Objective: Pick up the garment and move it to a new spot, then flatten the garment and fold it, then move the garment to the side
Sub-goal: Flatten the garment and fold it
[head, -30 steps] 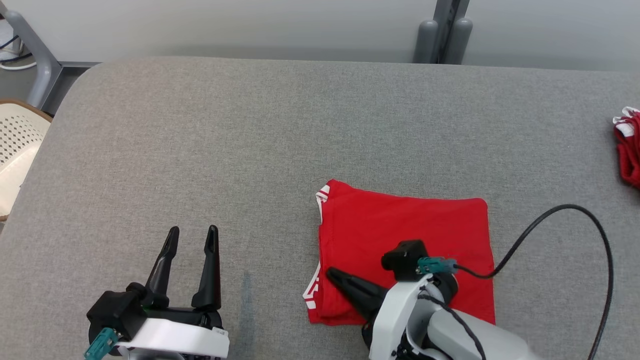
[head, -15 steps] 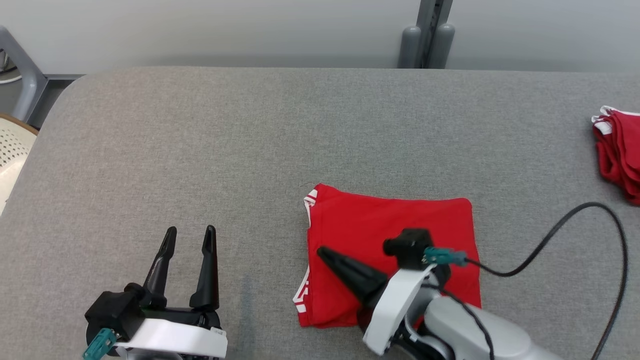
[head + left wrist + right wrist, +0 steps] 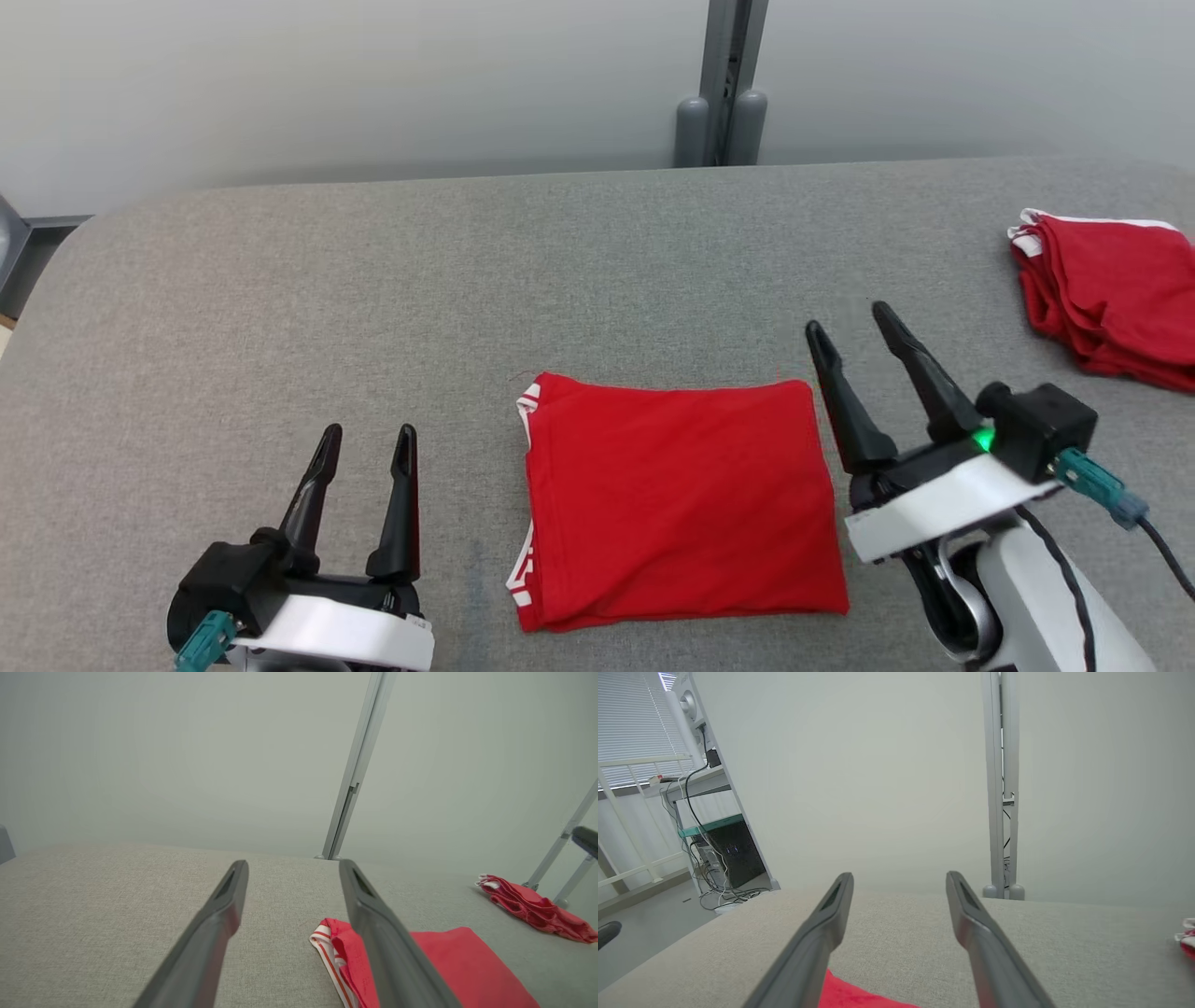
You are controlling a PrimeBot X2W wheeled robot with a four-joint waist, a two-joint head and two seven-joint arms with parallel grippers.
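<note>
right gripper [image 3: 845, 315] has lifted off the folded red garment [image 3: 677, 495] at lower centre, jaws now wide and empty, as on the left gripper [image 3: 369, 429]; best pinch every layer at one edge so the fold survives moving aside.

The head camera looks down on the table [image 3: 373, 280] from close above. Both wrist cameras sit low over it, facing the wall [image 3: 187, 765]; all three share the folded red garment [image 3: 677, 495].

Pale grey wall [image 3: 327, 84], metal post [image 3: 726, 75], grey fabric table [image 3: 373, 280], slatted blinds [image 3: 626, 728], cabled desk [image 3: 698, 777]
</note>
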